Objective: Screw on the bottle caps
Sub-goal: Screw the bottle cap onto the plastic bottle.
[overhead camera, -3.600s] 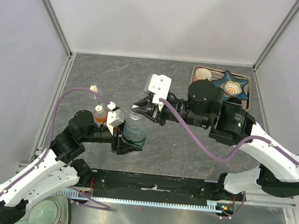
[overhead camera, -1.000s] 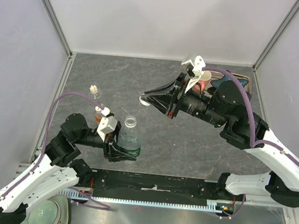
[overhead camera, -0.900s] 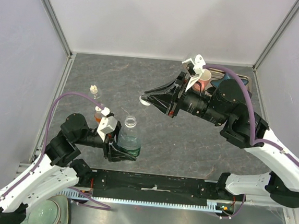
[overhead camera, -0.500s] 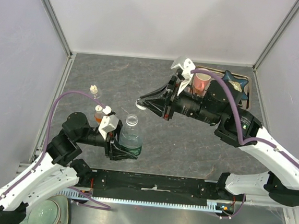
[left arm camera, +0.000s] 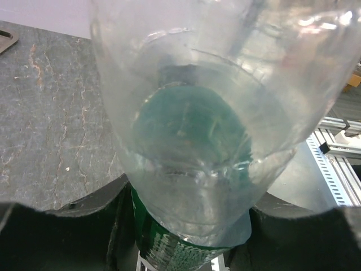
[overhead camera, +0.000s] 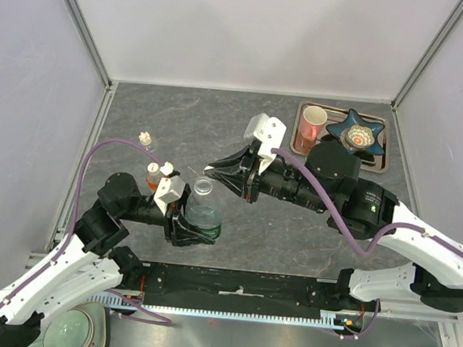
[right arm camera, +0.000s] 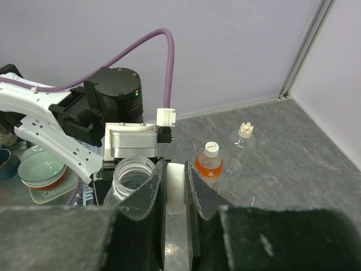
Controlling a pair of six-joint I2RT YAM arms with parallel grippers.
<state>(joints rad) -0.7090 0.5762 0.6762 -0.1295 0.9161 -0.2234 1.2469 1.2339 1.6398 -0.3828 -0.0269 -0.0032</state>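
Item: white screw cap [right arm camera: 176, 183], judged light and rigid; pinched by its rim in right gripper [overhead camera: 213, 172] jaws, just beside open mouth of green-label bottle [overhead camera: 204, 210]. Bottle: probably thin, squashy; left gripper [overhead camera: 188, 222] jaws clasp its body.

Robot lab, alu frame [overhead camera: 81, 24], white walls [overhead camera: 252, 29]

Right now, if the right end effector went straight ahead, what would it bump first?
Probably the left arm's wrist camera or its purple cable, which lie ahead of the right end effector. The clear bottle sits just beside that line. Height is hard to judge.
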